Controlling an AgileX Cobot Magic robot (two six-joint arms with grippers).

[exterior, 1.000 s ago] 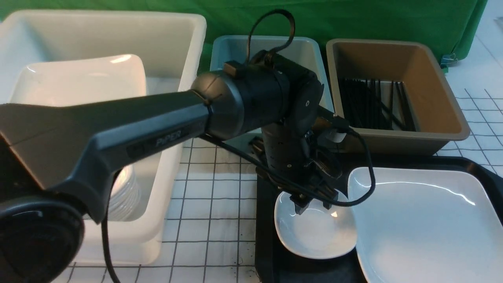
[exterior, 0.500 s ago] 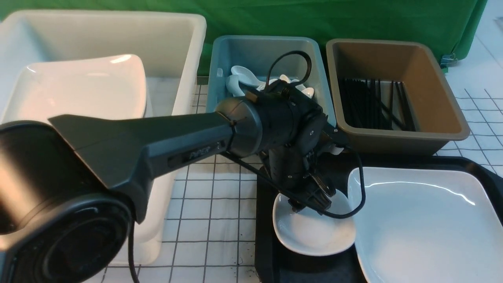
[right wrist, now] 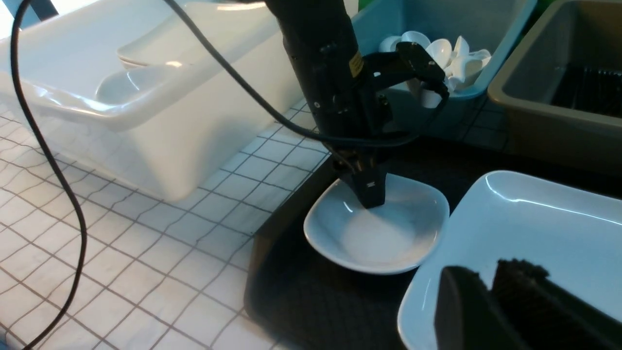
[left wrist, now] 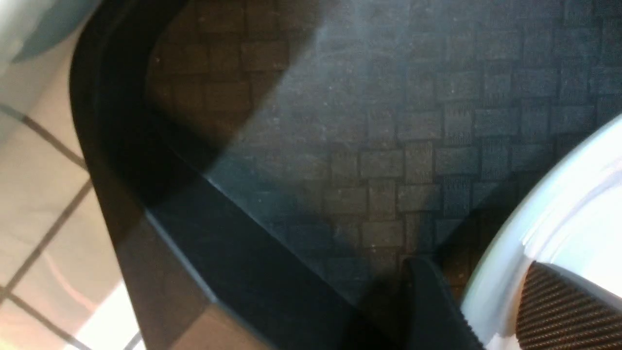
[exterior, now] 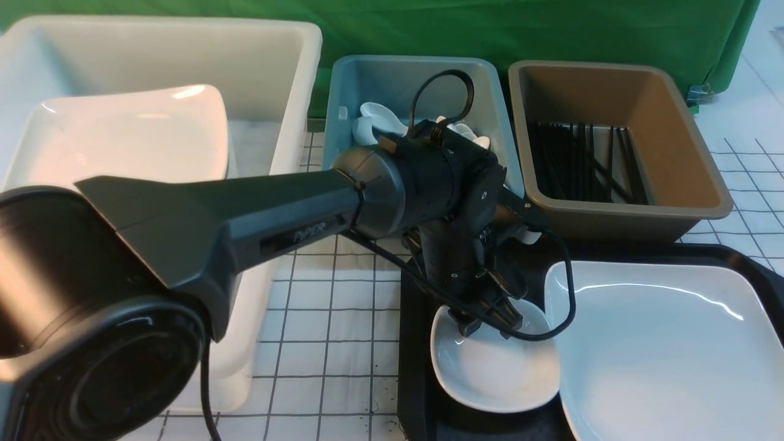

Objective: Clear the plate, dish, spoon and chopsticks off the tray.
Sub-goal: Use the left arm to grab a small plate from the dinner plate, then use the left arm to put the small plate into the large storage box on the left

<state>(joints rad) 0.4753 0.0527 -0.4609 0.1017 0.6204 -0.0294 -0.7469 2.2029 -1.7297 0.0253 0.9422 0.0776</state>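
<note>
The small white dish [exterior: 496,373] sits at the left end of the black tray [exterior: 413,367], beside the large white plate [exterior: 661,355]. My left gripper [exterior: 487,324] points down onto the dish's far rim. In the left wrist view the rim [left wrist: 491,282] lies between the two fingers, one pad inside the dish [left wrist: 559,218], and the gripper [left wrist: 478,301] is closing on it. My right gripper [right wrist: 486,272] hovers short of the plate, narrowly open and holding nothing. White spoons [exterior: 376,116] lie in the blue bin. Black chopsticks [exterior: 582,159] lie in the brown bin.
A deep white tub [exterior: 269,73] at the left holds stacked white plates [exterior: 122,135]. The blue bin [exterior: 343,92] and the brown bin [exterior: 674,122] stand behind the tray. The left arm's cable [exterior: 551,306] loops over the dish and the plate's edge. A gridded white cloth covers the table.
The left arm has swung and dropped toward the dish, uncovering the blue bin. Its jaws have narrowed around the rim, and the dish has shifted slightly toward me.
</note>
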